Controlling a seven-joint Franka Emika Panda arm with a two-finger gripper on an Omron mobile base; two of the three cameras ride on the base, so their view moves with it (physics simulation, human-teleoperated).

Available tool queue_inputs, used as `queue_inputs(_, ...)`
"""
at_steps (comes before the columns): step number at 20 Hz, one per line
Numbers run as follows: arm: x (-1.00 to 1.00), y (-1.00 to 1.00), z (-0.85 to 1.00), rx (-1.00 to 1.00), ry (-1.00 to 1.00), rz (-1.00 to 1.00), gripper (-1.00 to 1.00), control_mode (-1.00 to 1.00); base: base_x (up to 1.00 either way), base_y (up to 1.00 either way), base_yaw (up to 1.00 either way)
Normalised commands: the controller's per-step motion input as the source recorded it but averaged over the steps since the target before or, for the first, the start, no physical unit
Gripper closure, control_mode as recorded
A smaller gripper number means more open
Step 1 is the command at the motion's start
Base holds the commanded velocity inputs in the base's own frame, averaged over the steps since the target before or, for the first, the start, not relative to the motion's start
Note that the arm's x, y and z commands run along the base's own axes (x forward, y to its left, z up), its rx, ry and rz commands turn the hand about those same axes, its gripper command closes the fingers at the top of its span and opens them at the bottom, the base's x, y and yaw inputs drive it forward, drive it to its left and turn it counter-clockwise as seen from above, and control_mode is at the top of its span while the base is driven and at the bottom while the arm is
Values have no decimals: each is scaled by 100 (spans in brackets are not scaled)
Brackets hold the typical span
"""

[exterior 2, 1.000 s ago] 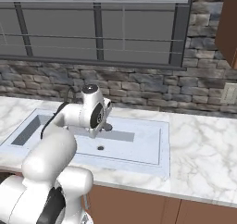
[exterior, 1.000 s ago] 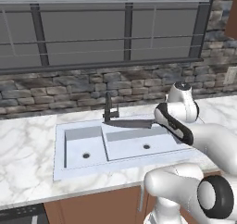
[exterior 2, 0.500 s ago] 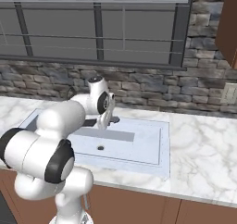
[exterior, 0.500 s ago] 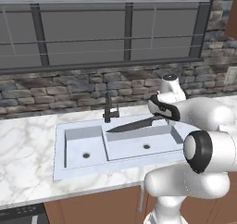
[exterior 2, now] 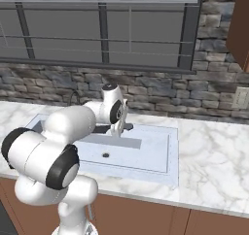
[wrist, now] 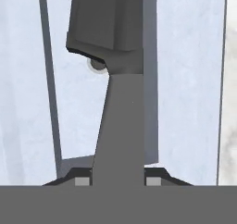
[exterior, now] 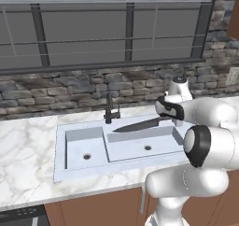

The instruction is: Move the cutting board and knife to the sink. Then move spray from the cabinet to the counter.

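The claw [exterior: 173, 118] pinches the knife [exterior: 140, 125] by its handle. The knife hangs in the air over the sink [exterior: 119, 148], above the right bowl. It lies almost flat, and its dark blade points left, toward the black tap [exterior: 110, 110]. The tip of the blade is just in front of the tap, near the wall between the two bowls.

From the right side, the claw [exterior 2: 118, 127] is over the back of the sink [exterior 2: 146, 151]. A bit of the knife handle [exterior 2: 127, 127] sticks out just beside it. The white arm hides part of the blade there.

From the hand, the knife [wrist: 119, 126] runs straight up the middle, between the two small dark fingertips [wrist: 81, 179]. The claw [wrist: 117, 180] is pressed on the handle from both sides. The pale floor of the sink [wrist: 185, 79] is below the knife. The round drain [wrist: 96, 64] peeks out from behind the blade.

The sink sits in the white marble bench [exterior: 28, 155]. Behind it is a grey stone wall [exterior: 56, 87], and over that a big window [exterior: 93, 29]. Brown doors [exterior: 102, 208] are under the bench. On the right, a brown cabinet [exterior 2: 239, 27] hangs on the wall.
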Motion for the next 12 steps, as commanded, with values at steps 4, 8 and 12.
queue_inputs(4,0,4,-29,0,-2,0,100,-100,0,0,0)
queue_inputs(8,0,5,-38,0,-1,0,100,-100,0,0,0)
queue_inputs(12,0,1,-34,0,0,1,100,-100,0,0,0)
